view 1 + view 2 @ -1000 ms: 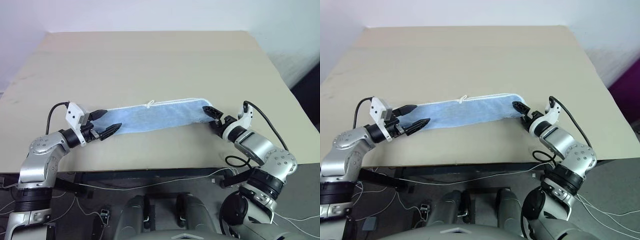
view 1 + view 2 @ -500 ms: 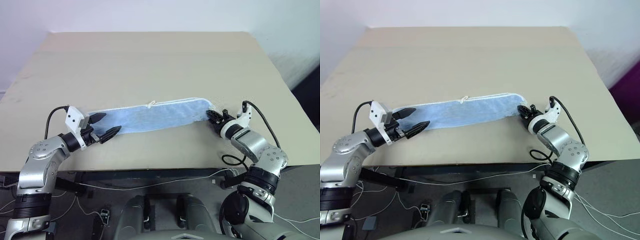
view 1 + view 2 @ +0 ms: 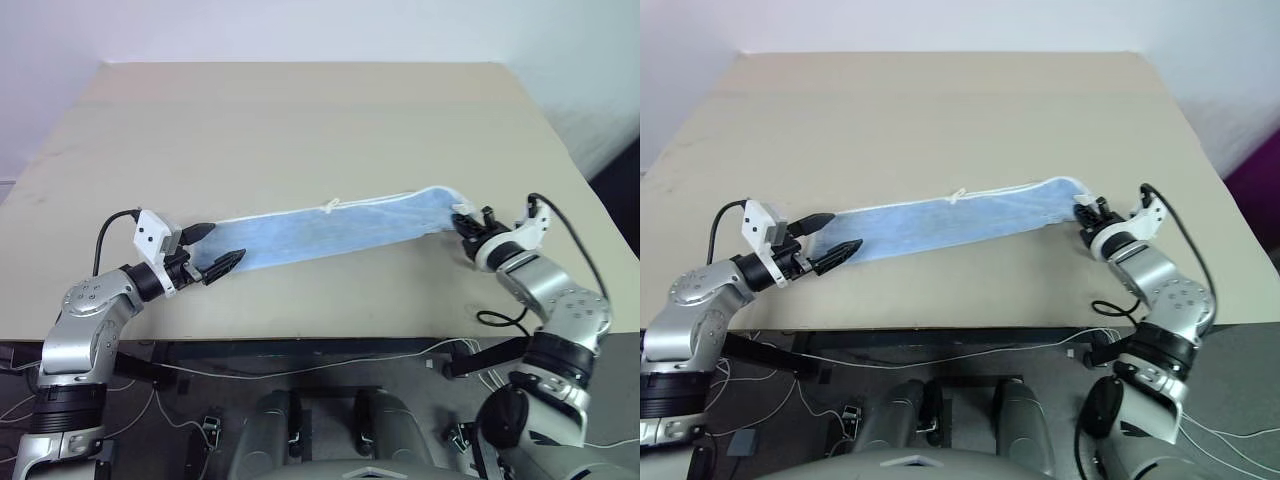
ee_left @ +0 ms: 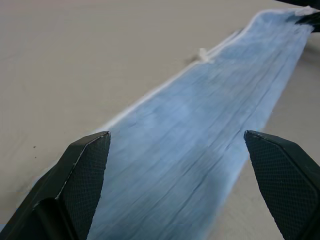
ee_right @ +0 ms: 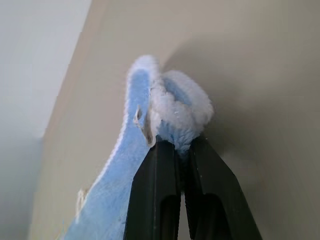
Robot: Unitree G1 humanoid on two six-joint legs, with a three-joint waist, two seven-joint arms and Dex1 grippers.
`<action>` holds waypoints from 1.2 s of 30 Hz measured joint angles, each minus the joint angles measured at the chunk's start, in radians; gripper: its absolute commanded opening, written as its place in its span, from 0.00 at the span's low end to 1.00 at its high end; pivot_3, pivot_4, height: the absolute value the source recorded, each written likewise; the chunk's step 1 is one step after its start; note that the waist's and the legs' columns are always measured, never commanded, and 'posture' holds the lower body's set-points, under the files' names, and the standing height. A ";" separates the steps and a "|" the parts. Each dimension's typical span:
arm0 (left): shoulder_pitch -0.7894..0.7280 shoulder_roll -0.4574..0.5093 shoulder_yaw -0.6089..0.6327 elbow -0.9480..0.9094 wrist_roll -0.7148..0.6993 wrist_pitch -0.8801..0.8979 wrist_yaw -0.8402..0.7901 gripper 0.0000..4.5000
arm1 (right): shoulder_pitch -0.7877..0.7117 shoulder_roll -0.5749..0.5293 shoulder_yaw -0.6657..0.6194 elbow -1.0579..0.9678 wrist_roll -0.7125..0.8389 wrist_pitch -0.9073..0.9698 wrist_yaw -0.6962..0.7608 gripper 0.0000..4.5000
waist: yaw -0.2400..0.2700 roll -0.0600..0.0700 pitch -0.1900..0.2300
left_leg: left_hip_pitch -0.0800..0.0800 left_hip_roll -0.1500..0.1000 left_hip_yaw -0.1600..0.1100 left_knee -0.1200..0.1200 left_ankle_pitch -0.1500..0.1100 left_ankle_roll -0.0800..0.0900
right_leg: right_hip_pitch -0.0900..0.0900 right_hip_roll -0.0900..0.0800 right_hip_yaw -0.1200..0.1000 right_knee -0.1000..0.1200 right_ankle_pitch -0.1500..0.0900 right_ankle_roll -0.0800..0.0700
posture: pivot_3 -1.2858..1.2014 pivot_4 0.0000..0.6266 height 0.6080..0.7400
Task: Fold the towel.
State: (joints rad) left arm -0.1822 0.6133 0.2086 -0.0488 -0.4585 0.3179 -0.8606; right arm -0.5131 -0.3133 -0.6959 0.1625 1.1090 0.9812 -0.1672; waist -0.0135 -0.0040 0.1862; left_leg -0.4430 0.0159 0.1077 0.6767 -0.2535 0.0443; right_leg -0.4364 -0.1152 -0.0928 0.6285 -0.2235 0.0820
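The towel (image 3: 330, 228), light blue with white edging, lies as a long narrow band across the table (image 3: 300, 120), its white loop tag (image 3: 333, 205) on the far edge. My right gripper (image 3: 468, 226) is shut on the band's right end, which is bunched and raised a little; the right wrist view shows the blue terry (image 5: 180, 107) pinched between the tips of that gripper (image 5: 181, 147). My left gripper (image 3: 222, 243) stands open at the left end. In the left wrist view the towel (image 4: 200, 135) runs between this gripper's (image 4: 176, 135) wide-spread fingers (image 4: 82, 170).
The table's front edge (image 3: 300, 338) runs just below both arms. Its right edge (image 3: 575, 170) lies close to my right arm. Cables (image 3: 300, 368) hang under the front edge. Bare tabletop stretches behind the towel.
My right gripper shut on the towel's right end and drew it to the right, pulling the band straighter and shifting it that way. My left gripper stayed open in place.
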 measured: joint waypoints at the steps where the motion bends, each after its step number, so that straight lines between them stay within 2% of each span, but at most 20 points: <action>1: 0.000 -0.002 0.000 0.000 0.000 0.000 0.001 0.99 | -0.007 -0.030 0.002 0.003 -0.007 -0.003 0.014 0.05 | -0.001 0.000 0.000 | 0.000 0.000 0.000 0.000 0.000 0.000 | 0.000 0.000 0.000 0.000 0.000 0.000 | 0.52 0.24 1.00; 5: -0.001 -0.011 -0.006 0.000 0.000 0.000 0.009 0.99 | -0.030 -0.108 0.061 0.002 -0.048 -0.006 0.087 0.05 | -0.004 0.000 0.000 | 0.000 0.001 0.000 0.000 0.000 0.000 | 0.000 0.001 0.000 0.000 0.000 0.000 | 0.52 0.24 1.00; 12: -0.001 -0.027 -0.020 0.000 0.002 0.000 0.018 0.99 | -0.041 -0.183 0.334 -0.125 -0.184 0.000 0.274 0.05 | -0.001 0.000 0.000 | 0.000 0.001 0.000 0.000 0.000 0.000 | -0.001 0.001 0.000 0.000 0.000 0.001 | 0.52 0.24 1.00; 20: 0.002 -0.034 -0.024 -0.004 0.002 0.000 0.036 0.99 | -0.043 -0.267 0.760 -0.305 -0.466 -0.075 0.492 0.05 | 0.001 0.000 0.000 | -0.001 0.001 0.000 0.000 0.000 0.001 | -0.002 0.000 0.000 0.000 0.000 0.001 | 0.52 0.24 1.00; 23: 0.008 -0.038 -0.030 -0.015 0.002 0.000 0.038 0.99 | -0.037 -0.265 0.873 -0.319 -0.552 -0.107 0.537 0.05 | 0.002 0.000 0.000 | -0.001 0.001 0.000 0.000 0.000 0.000 | -0.002 0.000 0.000 0.000 0.000 0.001 | 0.52 0.24 1.00; 27: 0.018 -0.038 -0.029 -0.018 0.001 0.000 0.050 0.99 | -0.024 -0.239 0.923 -0.319 -0.617 -0.123 0.569 0.05 | 0.002 0.000 0.000 | -0.001 0.001 0.000 0.001 0.000 0.000 | -0.002 -0.001 0.000 0.000 0.000 0.000 | 0.52 0.24 1.00; 34: 0.024 -0.041 -0.029 -0.035 -0.002 0.000 0.060 0.99 | -0.012 -0.223 0.928 -0.326 -0.674 -0.125 0.616 0.05 | 0.002 0.000 0.000 | -0.001 0.001 0.000 0.000 0.000 0.000 | -0.002 -0.002 0.000 0.000 0.000 0.000 | 0.52 0.24 1.00; 36: 0.025 -0.046 -0.029 -0.035 -0.003 0.001 0.062 0.99 | -0.005 -0.215 0.928 -0.335 -0.678 -0.124 0.629 0.14 | 0.002 0.000 0.000 | -0.001 0.001 0.000 0.000 0.000 0.000 | -0.002 -0.002 0.000 0.000 0.000 0.000 | 0.52 0.24 1.00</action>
State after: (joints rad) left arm -0.1570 0.5676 0.1795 -0.0842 -0.4612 0.3184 -0.7982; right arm -0.5180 -0.5287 0.2318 -0.1729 0.4310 0.8568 0.4618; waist -0.0117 -0.0040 0.1864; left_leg -0.4445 0.0167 0.1074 0.6772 -0.2539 0.0444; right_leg -0.4383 -0.1170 -0.0931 0.6286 -0.2239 0.0824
